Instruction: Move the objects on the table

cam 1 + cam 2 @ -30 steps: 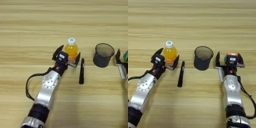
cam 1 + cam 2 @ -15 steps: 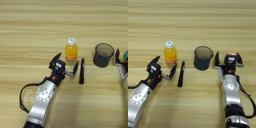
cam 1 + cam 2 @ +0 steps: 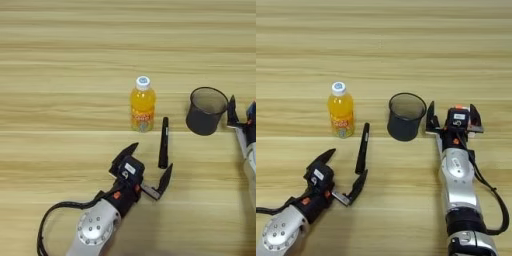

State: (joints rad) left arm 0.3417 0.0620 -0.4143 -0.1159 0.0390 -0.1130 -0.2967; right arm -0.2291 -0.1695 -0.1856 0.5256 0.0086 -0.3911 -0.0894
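Note:
A small orange-juice bottle (image 3: 142,105) with a white cap stands upright on the wooden table (image 3: 60,60). Just right of it lies a black marker (image 3: 163,142), pointing away from me. A black mesh pen cup (image 3: 406,116) stands further right. My left gripper (image 3: 150,160) is open in front of the bottle and marker, apart from both, one fingertip close to the marker's near end. My right gripper (image 3: 452,114) rests right of the cup with its fingers spread, and a small orange patch shows between them.
A black cable (image 3: 50,220) loops beside my left arm near the front edge. A pale strip (image 3: 437,142) runs along the left side of my right arm; I cannot tell what it is. Bare wood stretches behind the bottle and cup.
My left gripper has moved away from the bottle and drawn back toward the near edge, fingers open. The bottle stays standing. The right arm has moved slightly left.

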